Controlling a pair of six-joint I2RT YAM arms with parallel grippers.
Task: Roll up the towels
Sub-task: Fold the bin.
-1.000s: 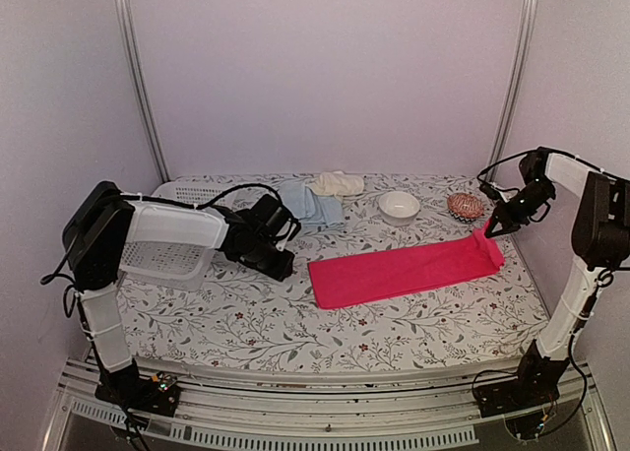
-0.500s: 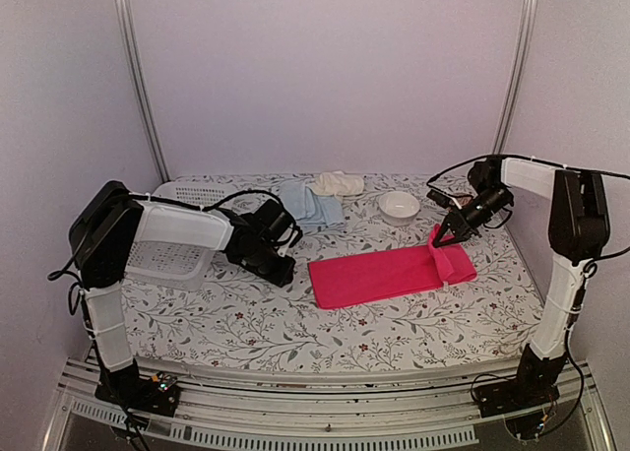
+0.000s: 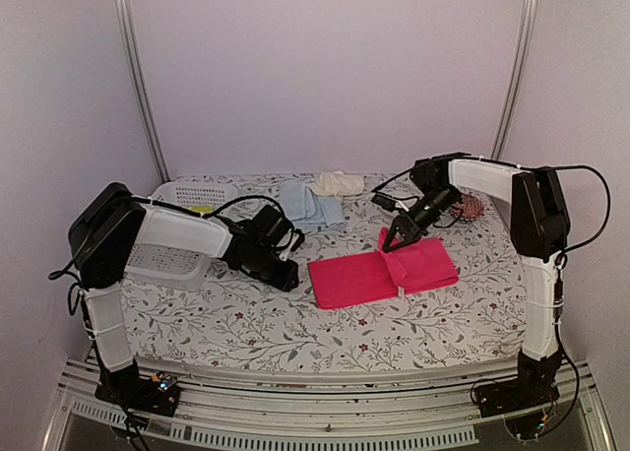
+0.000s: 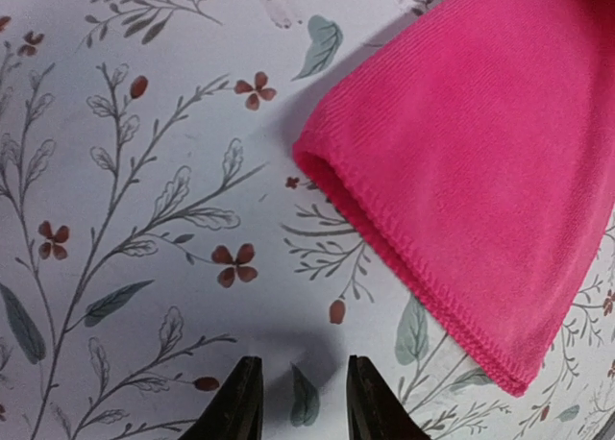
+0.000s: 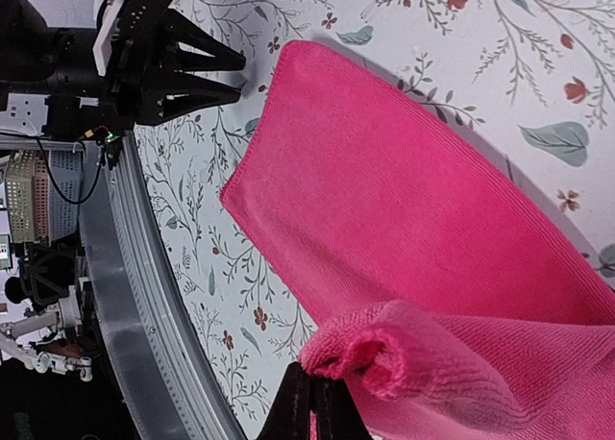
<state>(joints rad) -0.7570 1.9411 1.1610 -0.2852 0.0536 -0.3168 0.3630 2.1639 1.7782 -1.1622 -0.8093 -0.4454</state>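
Moved: I am watching the right fingers (image 3: 392, 243) carrying the lifted end of the hot pink towel (image 3: 349, 280) leftward over its own length. A second ago that end was out by the right edge of the bench (image 3: 226, 318); now it is hanging above the towel's middle. The left fingers (image 3: 288, 275) are sitting almost where they were.
Right fingers: they are pinching tight on the pink towel's end, which is curling into a soft loop right beside the tips in the right wrist view.
Left fingers: they are hovering narrowly parted with nothing between them, just beside the towel's left corner and clear of it.
Pink towel, place: it is lying across the middle of the bench, its left part flat and its right part doubling back over itself.
Towels, count: I am counting three in plain view, namely one hot pink, one light blue towel (image 3: 311, 203) and one cream towel (image 3: 338, 183). Those last two are resting side by side at the back of the bench. One yellow-green scrap is peeking from the basket (image 3: 192, 191); I cannot tell what it is.
Other counts: two arms, one basket.
Textures: the pink cloth is showing a fine looped pile and a stitched hem, with a rounded corner. The cream one is bunching up loosely and the blue one is lying folded.
Shapes: the basket is white, perforated and rectangular. The bench covering is printed with leafy sprigs and small red flowers.
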